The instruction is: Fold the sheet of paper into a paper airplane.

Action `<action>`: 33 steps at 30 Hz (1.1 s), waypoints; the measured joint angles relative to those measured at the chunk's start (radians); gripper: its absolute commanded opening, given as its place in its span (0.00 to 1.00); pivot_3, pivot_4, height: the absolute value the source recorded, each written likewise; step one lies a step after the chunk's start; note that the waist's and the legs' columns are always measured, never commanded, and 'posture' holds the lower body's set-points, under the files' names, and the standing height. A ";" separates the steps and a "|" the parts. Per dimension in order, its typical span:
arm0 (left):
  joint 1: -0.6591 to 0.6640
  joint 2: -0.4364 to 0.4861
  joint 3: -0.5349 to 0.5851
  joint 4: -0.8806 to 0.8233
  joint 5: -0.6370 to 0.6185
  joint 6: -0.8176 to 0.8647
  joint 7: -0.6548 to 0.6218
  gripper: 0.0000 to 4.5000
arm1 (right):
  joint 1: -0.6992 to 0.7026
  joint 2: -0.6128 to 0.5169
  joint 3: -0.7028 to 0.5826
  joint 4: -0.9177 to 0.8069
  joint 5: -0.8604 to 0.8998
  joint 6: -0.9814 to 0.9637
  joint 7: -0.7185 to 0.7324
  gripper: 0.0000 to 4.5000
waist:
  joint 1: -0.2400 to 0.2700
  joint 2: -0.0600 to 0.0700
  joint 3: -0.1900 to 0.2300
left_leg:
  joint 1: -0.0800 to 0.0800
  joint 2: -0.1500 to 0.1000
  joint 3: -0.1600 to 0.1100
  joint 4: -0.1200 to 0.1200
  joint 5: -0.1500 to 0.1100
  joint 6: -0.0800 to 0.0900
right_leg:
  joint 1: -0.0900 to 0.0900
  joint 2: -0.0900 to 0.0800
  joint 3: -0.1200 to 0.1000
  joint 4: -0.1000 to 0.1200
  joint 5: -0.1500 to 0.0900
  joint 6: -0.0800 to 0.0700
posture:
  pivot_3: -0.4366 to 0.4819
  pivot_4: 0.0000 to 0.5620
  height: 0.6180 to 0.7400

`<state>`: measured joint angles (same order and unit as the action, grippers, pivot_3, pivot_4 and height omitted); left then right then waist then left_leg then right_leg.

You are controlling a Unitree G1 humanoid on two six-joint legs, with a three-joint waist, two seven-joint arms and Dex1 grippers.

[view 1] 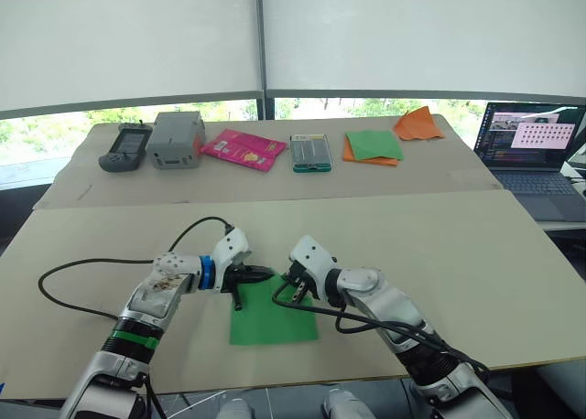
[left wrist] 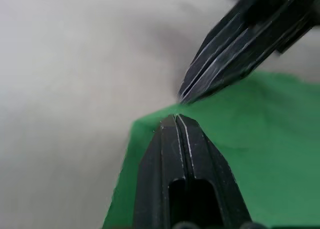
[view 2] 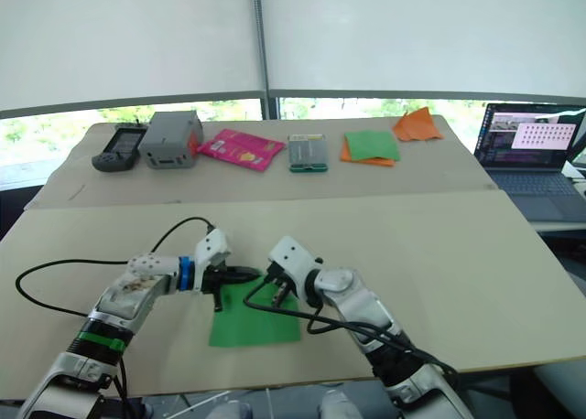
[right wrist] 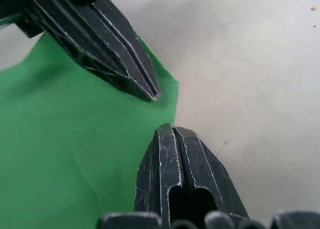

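Note:
The sheet of paper (view 1: 273,320), bright green and flat, lies on the near tan table (view 1: 458,254) close to its front edge. My left gripper (view 1: 268,274) is shut, its tips resting on the sheet's far edge near a corner (left wrist: 176,118). Facing it from the right, my right gripper (view 1: 291,283) is also shut, its tips (right wrist: 172,126) at the sheet's edge just beside that corner. The two grippers' tips nearly meet over the sheet's far edge. I cannot tell whether either one pinches the paper. A faint crease shows in the sheet.
On the far table stand a black handheld device (view 1: 125,147), a grey box (view 1: 176,138), a pink packet (view 1: 244,148), a green-rimmed case (view 1: 310,152), a green sheet on an orange one (view 1: 373,146) and crumpled orange paper (view 1: 418,123). A laptop (view 1: 531,149) sits at right. A black cable (view 1: 82,268) loops at left.

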<state>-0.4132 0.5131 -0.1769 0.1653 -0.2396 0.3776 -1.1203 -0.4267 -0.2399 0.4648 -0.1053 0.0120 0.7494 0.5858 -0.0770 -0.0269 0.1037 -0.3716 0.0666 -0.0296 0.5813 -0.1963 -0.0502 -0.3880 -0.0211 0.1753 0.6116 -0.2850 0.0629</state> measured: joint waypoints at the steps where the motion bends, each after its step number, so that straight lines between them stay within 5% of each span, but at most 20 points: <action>1: 0.000 -0.002 0.001 -0.008 -0.007 0.005 0.000 0.00 | 0.000 0.001 0.000 0.001 0.000 0.000 0.000 0.01 | -0.001 0.000 0.000 | 0.000 0.000 0.000 0.000 0.000 0.000 | 0.000 0.000 0.000 0.000 0.000 0.000 | 0.48 0.27 1.00; 33: 0.013 0.028 -0.094 0.044 0.155 -0.205 0.030 0.00 | -0.022 0.015 0.026 0.022 -0.003 0.008 -0.017 0.01 | -0.018 0.002 -0.001 | 0.002 0.000 -0.001 -0.002 0.000 0.000 | 0.001 0.000 0.000 0.000 0.000 0.000 | 0.48 0.27 1.00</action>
<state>-0.4001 0.5408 -0.2711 0.2094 -0.0845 0.1724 -1.0906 -0.4489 -0.2251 0.4911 -0.0834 0.0093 0.7571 0.5690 -0.0954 -0.0248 0.1024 -0.3695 0.0664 -0.0304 0.5797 -0.1963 -0.0502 -0.3867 -0.0211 0.1753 0.6114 -0.2851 0.0628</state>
